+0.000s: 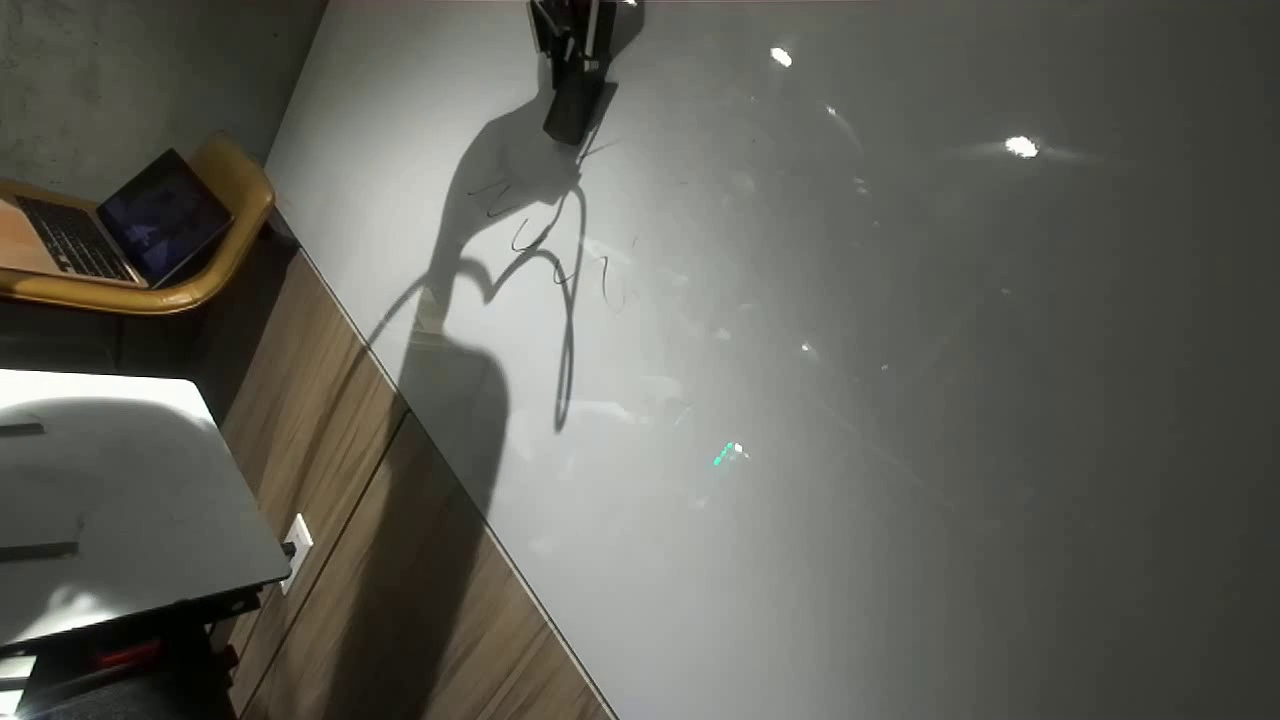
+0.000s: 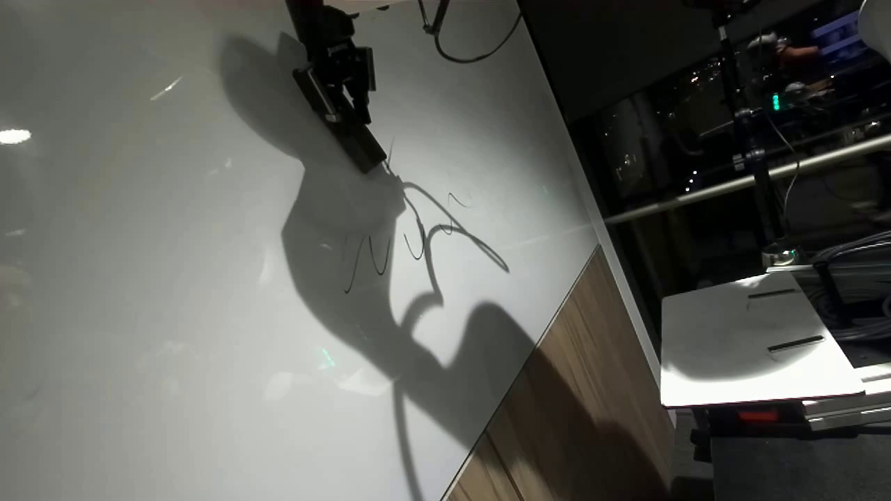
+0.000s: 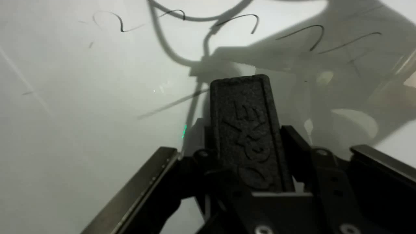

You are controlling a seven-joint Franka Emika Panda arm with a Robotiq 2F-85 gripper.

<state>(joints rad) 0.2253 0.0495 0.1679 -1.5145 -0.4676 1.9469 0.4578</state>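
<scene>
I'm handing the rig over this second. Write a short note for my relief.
Gripper: closed, clamped on opposite sides of the dark eraser.
Eraser: held at the whiteboard; whether it touches, I can't tell.
Done: eraser gripped.
Left: dark pen strokes are still on the whiteboard, past the eraser's free end in the wrist view.

Both exterior views aslant toward one whiteboard (image 1: 900, 400) from farther off, wrist view close behind the claw (image 3: 249, 139)
</scene>
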